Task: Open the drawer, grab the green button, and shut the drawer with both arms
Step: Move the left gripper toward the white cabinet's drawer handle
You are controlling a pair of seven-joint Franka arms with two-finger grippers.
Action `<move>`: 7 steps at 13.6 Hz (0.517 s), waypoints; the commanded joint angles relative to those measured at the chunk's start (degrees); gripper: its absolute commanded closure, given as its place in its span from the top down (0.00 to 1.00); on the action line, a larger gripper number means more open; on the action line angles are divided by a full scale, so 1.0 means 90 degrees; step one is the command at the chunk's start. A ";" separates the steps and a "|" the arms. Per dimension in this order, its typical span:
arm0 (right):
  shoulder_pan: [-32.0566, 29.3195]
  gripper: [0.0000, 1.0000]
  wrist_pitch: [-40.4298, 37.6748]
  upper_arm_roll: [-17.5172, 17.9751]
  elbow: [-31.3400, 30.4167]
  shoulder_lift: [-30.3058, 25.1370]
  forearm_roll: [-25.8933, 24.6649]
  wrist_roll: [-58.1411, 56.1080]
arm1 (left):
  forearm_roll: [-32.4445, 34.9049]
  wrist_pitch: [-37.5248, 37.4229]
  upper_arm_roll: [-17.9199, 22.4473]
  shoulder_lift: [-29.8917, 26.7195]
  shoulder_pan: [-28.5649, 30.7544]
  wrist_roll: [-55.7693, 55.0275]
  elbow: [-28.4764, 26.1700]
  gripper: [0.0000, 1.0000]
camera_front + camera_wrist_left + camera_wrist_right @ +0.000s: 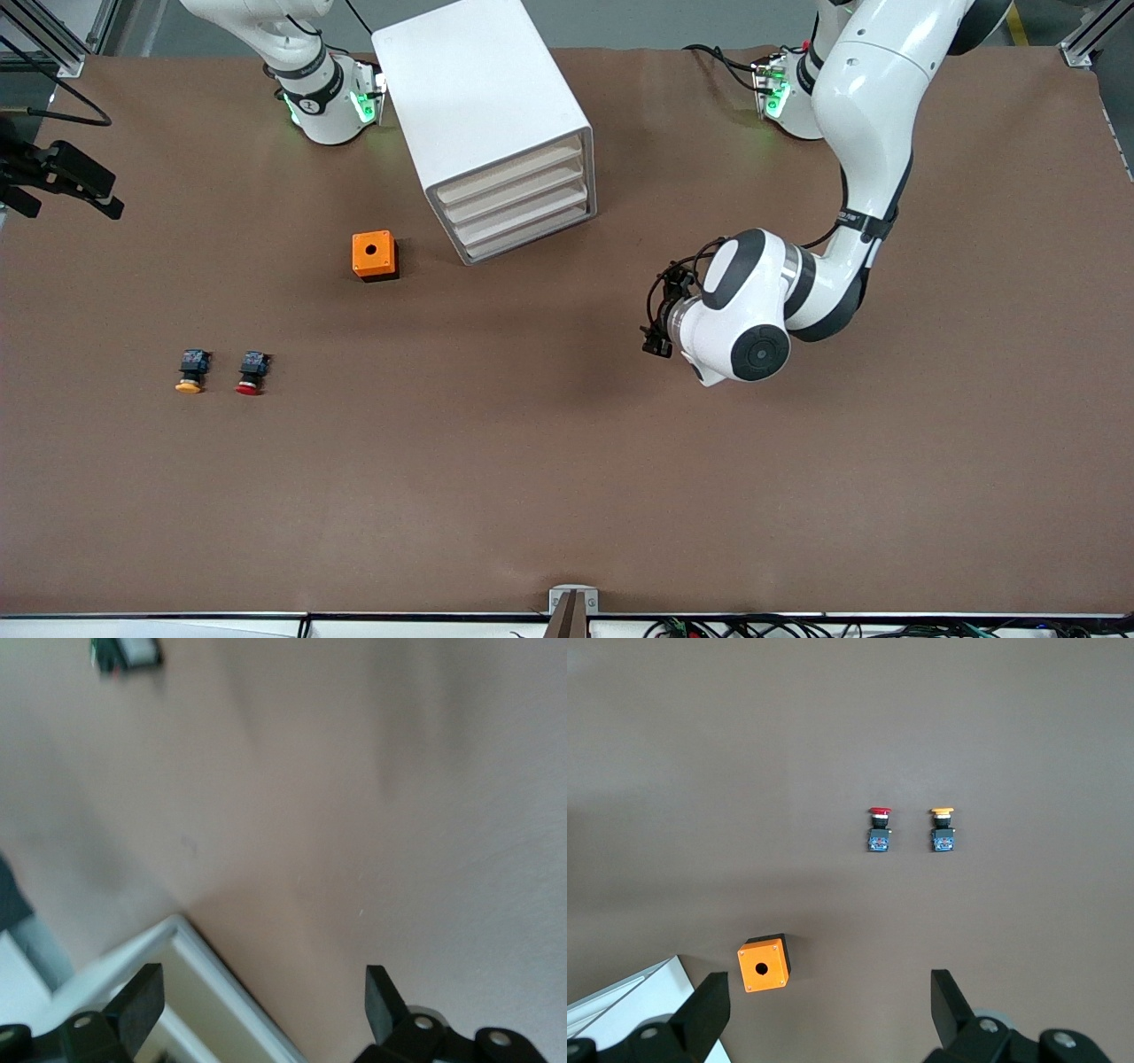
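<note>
Our left gripper [657, 341] hangs spread over bare brown table, nearest the white boxy cabinet [496, 133], whose four cream-fronted drawers [521, 208] sit closed facing it; our right gripper [828, 1010], also spread, waits above.

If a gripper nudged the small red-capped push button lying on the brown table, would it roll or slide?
The red-capped push button lies on its side, so its round cap would probably let it roll in a curve. The blocky black-and-blue body likely stops a full roll. It looks small and light, so it may skid easily on the brown table.
</note>
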 commanded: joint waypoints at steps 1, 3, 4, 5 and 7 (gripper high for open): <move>0.0000 1.00 -0.0046 0.0018 0.0180 0.0083 -0.0089 0.0086 | -0.0677 -0.0019 0.0033 0.0287 -0.0164 -0.0847 0.0150 1.00; -0.0010 1.00 -0.0046 0.0018 0.0180 0.0083 -0.0089 0.0076 | -0.0717 -0.0009 0.0033 0.0365 -0.0369 -0.1415 0.0160 1.00; 0.0000 1.00 -0.0046 0.0018 0.0180 0.0093 -0.0089 0.0076 | -0.0843 0.0000 0.0033 0.0395 -0.0438 -0.1649 0.0150 1.00; 0.0000 1.00 -0.0046 0.0018 0.0180 0.0093 -0.0089 0.0076 | -0.1008 0.0000 0.0033 0.0405 -0.0506 -0.1816 0.0150 1.00; 0.0000 1.00 -0.0046 0.0018 0.0180 0.0103 -0.0089 0.0076 | -0.1525 0.0000 0.0033 0.0473 -0.0536 -0.2090 0.0141 1.00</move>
